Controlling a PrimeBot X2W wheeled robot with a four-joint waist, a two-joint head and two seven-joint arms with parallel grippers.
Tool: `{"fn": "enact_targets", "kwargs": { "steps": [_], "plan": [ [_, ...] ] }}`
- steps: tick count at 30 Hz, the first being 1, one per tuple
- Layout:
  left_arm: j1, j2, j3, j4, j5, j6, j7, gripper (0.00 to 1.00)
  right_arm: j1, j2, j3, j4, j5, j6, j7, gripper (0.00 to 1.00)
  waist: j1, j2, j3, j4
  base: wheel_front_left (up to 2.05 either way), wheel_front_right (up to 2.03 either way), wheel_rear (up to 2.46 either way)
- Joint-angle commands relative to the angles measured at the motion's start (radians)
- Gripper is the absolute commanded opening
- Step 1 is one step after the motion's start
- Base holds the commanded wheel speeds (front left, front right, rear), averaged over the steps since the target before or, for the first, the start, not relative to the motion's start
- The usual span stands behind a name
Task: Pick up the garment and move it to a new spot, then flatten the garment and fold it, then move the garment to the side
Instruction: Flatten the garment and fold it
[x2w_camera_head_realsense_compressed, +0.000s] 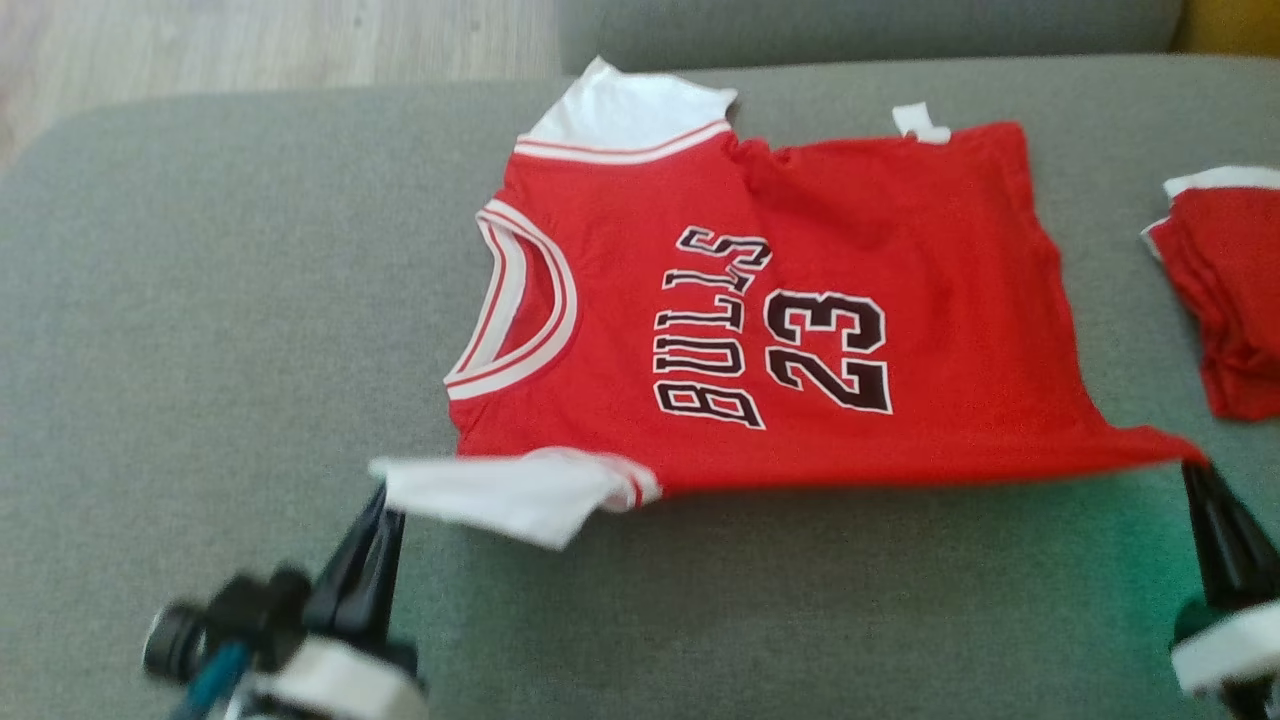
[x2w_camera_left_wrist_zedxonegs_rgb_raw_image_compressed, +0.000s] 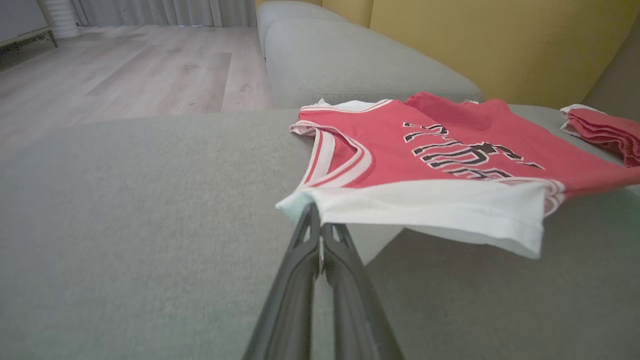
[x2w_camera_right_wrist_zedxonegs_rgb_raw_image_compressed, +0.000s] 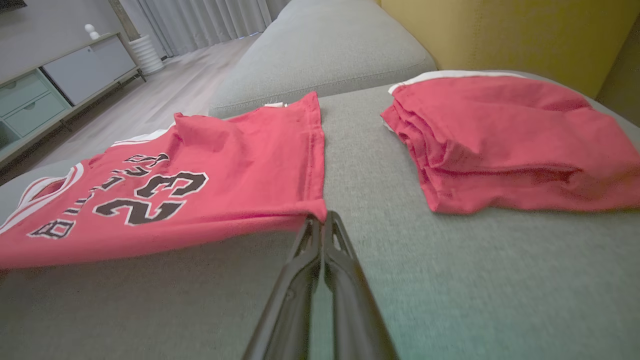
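**Both grippers pinch the near edge of the jersey shirt on the sofa**

The red basketball-style T-shirt (x2w_camera_head_realsense_compressed: 800, 300), with white sleeves, striped red-and-white trim and black white-outlined "BULLS 23" lettering, lies spread face up on the grey fabric sofa cushion (x2w_camera_head_realsense_compressed: 200, 300). Its neck opening points to the robot's left and its hem to the right. A white tag (x2w_camera_head_realsense_compressed: 920, 122) sticks out at the far edge.

The left gripper (x2w_camera_head_realsense_compressed: 385, 500) has its jaws closed on the tip of the near white sleeve (x2w_camera_head_realsense_compressed: 500, 495). In the left wrist view the sleeve is raised off the cushion, with shadow under it. The right gripper (x2w_camera_head_realsense_compressed: 1195, 470) has its jaws closed on the near hem corner (x2w_camera_head_realsense_compressed: 1150, 445); the right wrist view shows the red cloth pinched at the fingertips. Between the two grips the shirt's near edge runs in a nearly straight, taut line, while the far part rests on the cushion.

A folded red garment (x2w_camera_head_realsense_compressed: 1225, 300) with no lettering showing lies on the same cushion to the right of the shirt, apart from it. Pale wooden floor (x2w_camera_head_realsense_compressed: 250, 40) shows beyond the cushion's far left corner.
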Motion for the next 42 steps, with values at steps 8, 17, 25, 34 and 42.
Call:
{"fn": "enact_targets", "kwargs": {
  "steps": [8, 17, 25, 34, 42],
  "plan": [
    [-0.349, -0.037, -0.004, 0.131, 0.080, -0.039, -0.040, 0.00, -0.239, -0.043, 0.059, 0.078, -0.002, 0.003, 0.007, 0.00, 0.0000, -0.0001, 0.121, 0.003, 0.00, 0.00, 0.00],
    [-0.579, -0.080, -0.030, 0.315, 0.128, -0.069, -0.098, 0.00, -0.434, -0.043, 0.129, 0.193, -0.010, 0.003, -0.023, 0.00, 0.0000, -0.0001, 0.193, -0.004, 0.00, 0.00, 0.00],
    [-0.662, -0.106, -0.036, 0.444, 0.148, -0.064, -0.164, 1.00, -0.542, -0.049, 0.203, 0.284, -0.013, 0.003, -0.059, 0.90, 0.0000, -0.0001, 0.220, -0.005, 0.00, 0.00, 0.00],
    [-0.546, -0.161, -0.002, 0.453, 0.135, -0.001, -0.206, 1.00, -0.514, -0.018, 0.192, 0.341, -0.010, 0.003, -0.137, 1.00, 0.0000, -0.0001, 0.159, -0.007, 0.00, 0.00, 0.00],
    [-0.363, -0.212, 0.072, 0.454, 0.091, 0.029, -0.207, 1.00, -0.443, 0.019, 0.162, 0.330, -0.015, 0.003, -0.153, 1.00, 0.0000, -0.0001, 0.112, -0.019, 0.00, 0.00, 0.00]
  ]
}}
